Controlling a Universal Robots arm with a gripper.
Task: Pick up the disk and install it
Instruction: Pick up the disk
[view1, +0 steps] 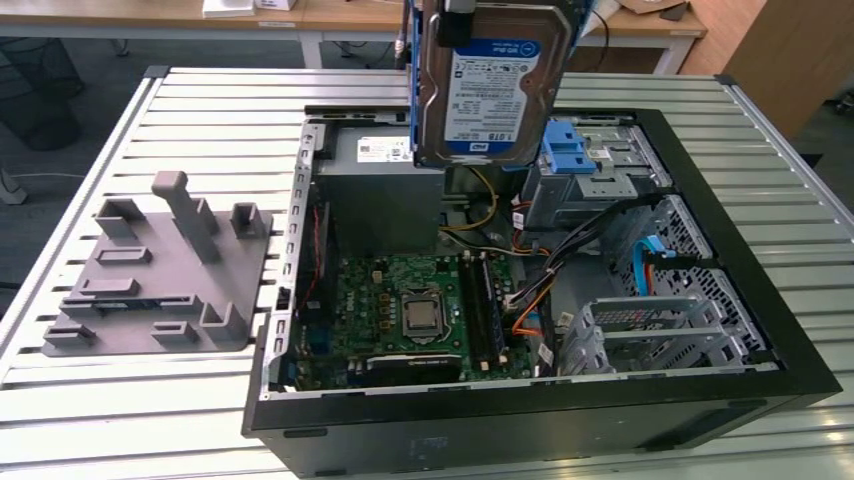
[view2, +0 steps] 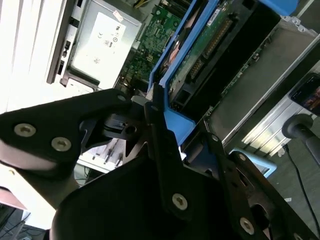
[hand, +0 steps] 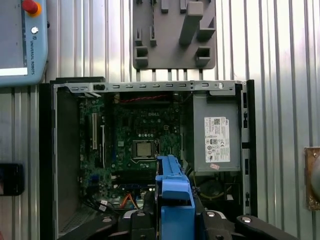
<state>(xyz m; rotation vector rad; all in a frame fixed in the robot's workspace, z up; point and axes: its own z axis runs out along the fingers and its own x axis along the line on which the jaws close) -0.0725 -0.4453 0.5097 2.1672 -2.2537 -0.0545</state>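
Exterior view: flat silver hard drive in blue plastic frame (view1: 487, 90) held edge-up over open black computer case (view1: 534, 425), likely for clearance; second wrist view: black tool (view2: 167, 117) clamped tight on that frame.

In the exterior view the disk (view1: 487, 85) runs off the top edge and covers part of the power supply (view1: 374, 205); we can read its label.

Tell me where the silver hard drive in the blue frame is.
In the exterior view the silver hard drive hangs upright at top centre, above the open black computer case, just over the grey power-supply box.
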